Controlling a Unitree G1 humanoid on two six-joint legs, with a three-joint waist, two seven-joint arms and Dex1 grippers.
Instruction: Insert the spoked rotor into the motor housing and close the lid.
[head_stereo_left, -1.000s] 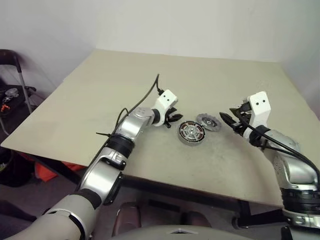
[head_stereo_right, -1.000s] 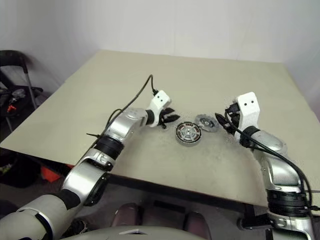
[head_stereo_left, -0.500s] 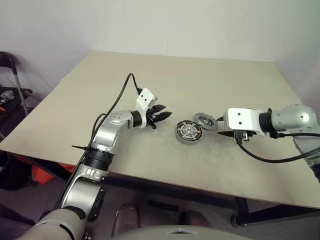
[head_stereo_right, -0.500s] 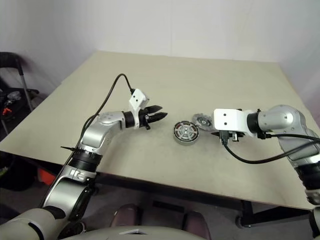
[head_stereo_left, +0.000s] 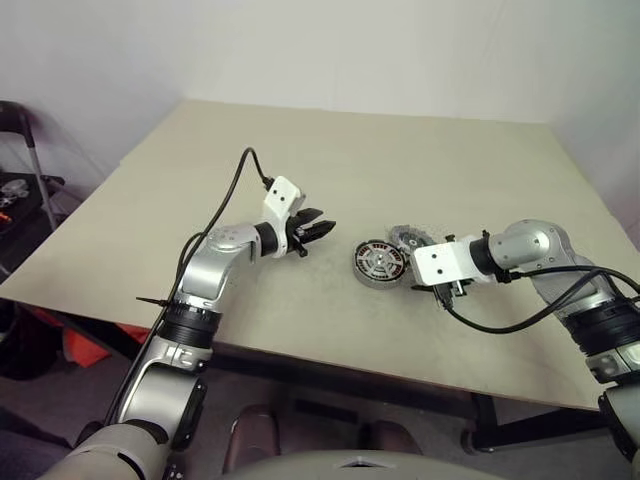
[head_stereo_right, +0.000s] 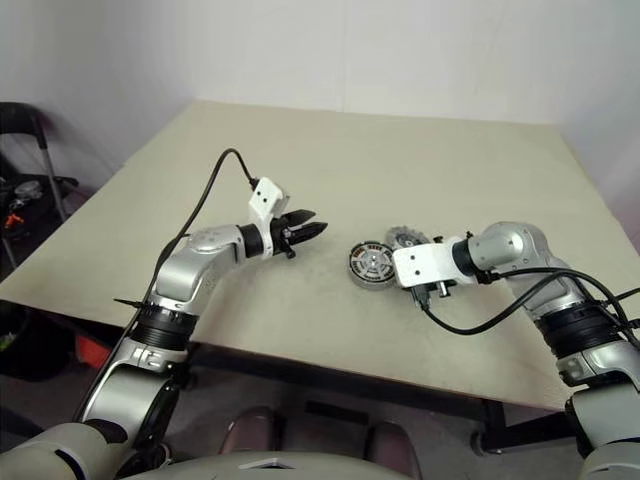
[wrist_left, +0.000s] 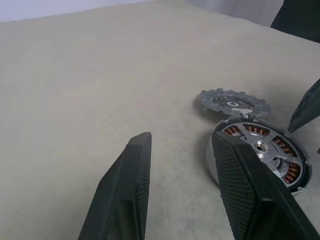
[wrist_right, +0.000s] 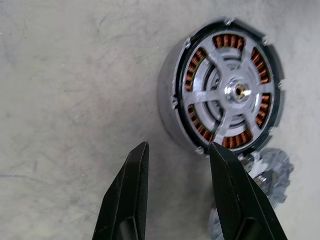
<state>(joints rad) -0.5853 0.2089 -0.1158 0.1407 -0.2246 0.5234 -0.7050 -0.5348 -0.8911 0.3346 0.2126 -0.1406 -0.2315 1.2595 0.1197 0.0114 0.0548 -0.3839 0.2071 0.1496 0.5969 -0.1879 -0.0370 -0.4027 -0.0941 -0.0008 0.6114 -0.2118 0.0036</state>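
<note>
A: With the spoked rotor (wrist_right: 235, 97) already seated in the motor housing (head_stereo_left: 381, 264) mid-desk, what remains?

B: The lid (wrist_left: 234, 102), just beyond. Right gripper (wrist_right: 175, 159), spread and empty, must grasp it; left gripper (wrist_left: 182, 150) likewise spread.

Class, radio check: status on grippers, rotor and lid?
Both grippers empty, jaws open. Spoked rotor seated in motor housing. Lid off, beside housing. Nothing blocking.
</note>
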